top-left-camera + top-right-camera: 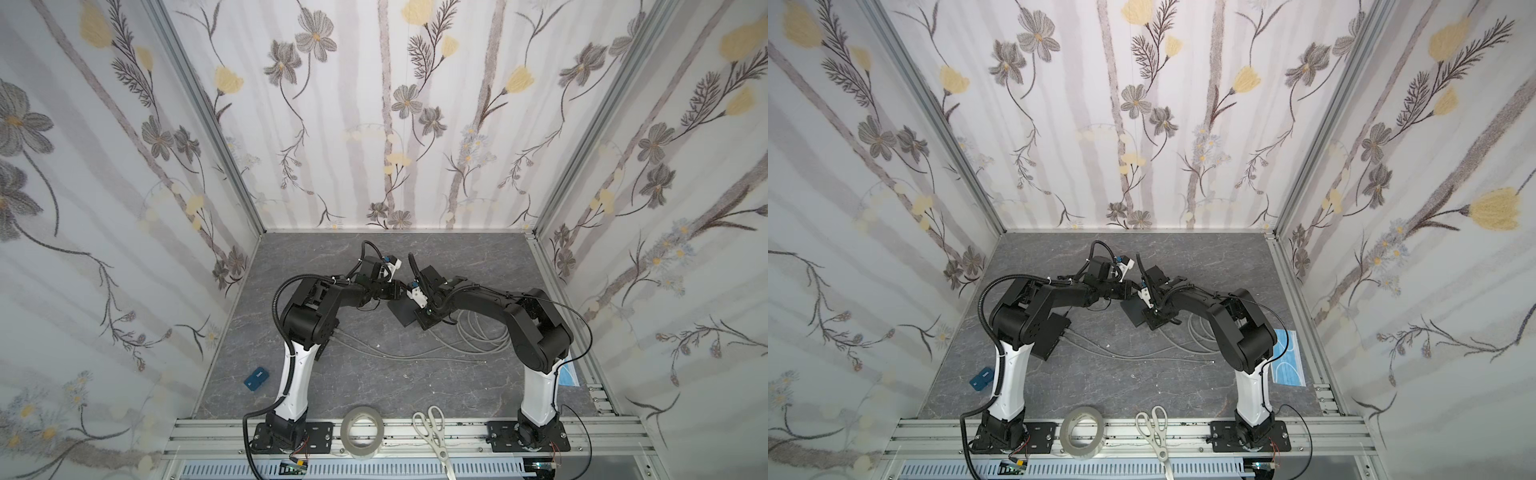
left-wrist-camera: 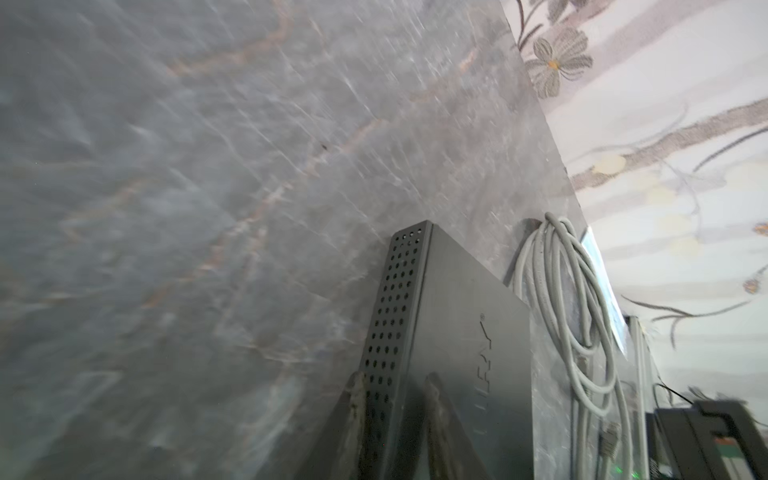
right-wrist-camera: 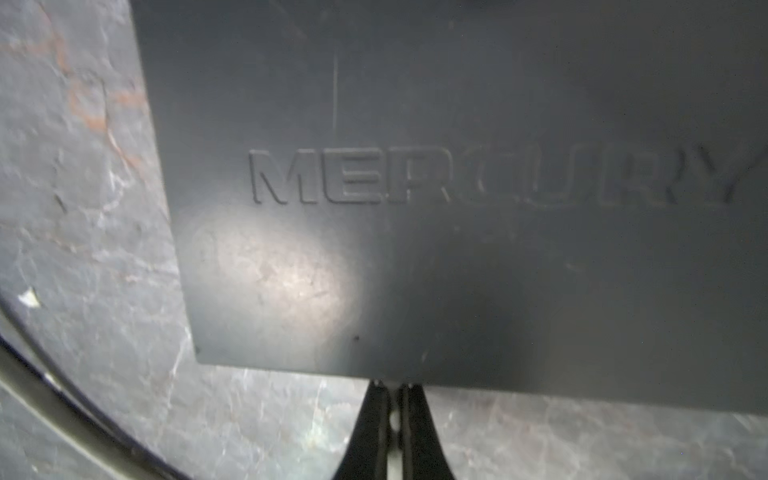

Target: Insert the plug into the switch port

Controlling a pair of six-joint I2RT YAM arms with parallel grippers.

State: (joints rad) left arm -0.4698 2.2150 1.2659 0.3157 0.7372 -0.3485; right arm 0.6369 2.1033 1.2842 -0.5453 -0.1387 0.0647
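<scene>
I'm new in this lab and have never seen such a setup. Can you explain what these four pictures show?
Two robot arms, the left arm and the right arm, stand bolted to a rail at the near edge of the grey table. Two pictures come from one camera head above, nearly alike; the other two come from a camera on each wrist, looking along the fingers. On the table lie a dark network switch, coiled grey cables, a small blue box and a blue face mask; a tape roll and scissors sit on the rail. The left gripper has a finger on either side of the switch's holed side; whether it grips is unclear. The right gripper is shut, tips at the switch's edge, holding nothing visible.
</scene>
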